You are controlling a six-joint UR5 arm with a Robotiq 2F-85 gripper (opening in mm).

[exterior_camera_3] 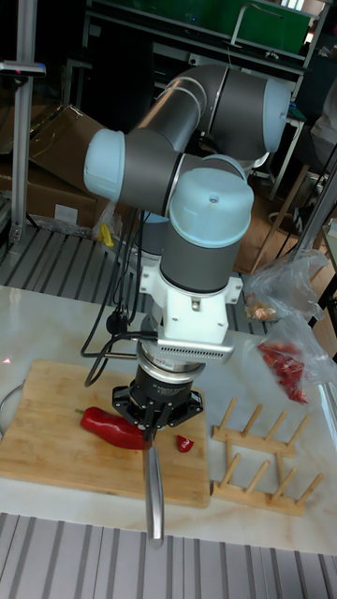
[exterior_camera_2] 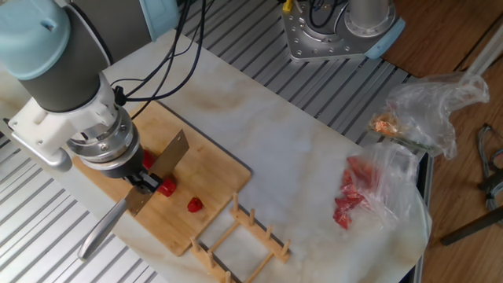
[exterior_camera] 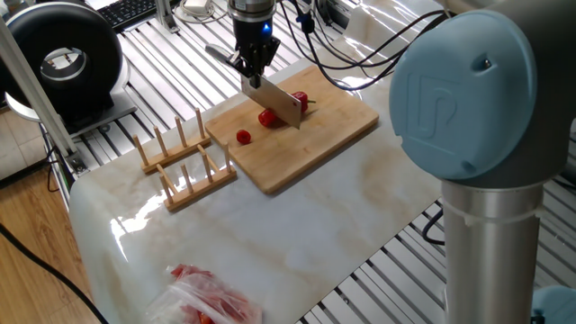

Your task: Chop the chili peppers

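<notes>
Tool point(exterior_camera: 252, 70) closed on the top edge of a cleaver's blade, with the flat blade held edge-down over the middle of a wooden cutting board point(exterior_camera: 342, 126). Blade resting on or just above the chili peppers point(exterior_camera_3: 113, 427); contact not clear from any view. In the tall fixed view, a plump red pepper with a dark stem lying on the board, partly hidden behind the tool point(exterior_camera_3: 155, 423), and the steel handle point(exterior_camera_3: 154, 491) pointing toward the near edge of the tabletop point(exterior_camera_3: 56, 524). One small red chunk point(exterior_camera: 243, 137) lying apart on the board, toward the board's end nearest a wooden rack point(exterior_camera: 180, 162); the same chunk point(exterior_camera_2: 194, 205) visible in the other fixed view, just beside the rack point(exterior_camera_2: 240, 236). Another red piece point(exterior_camera_2: 165, 187) right at the blade there. Board placed near one end of the marble tabletop point(exterior_camera: 270, 243), rack standing just beside it. Clear plastic bag point(exterior_camera_2: 357, 192) with red contents lying well apart, near the opposite end of the tabletop, and a second crumpled bag point(exterior_camera_2: 424, 110) behind it at the edge.
</notes>
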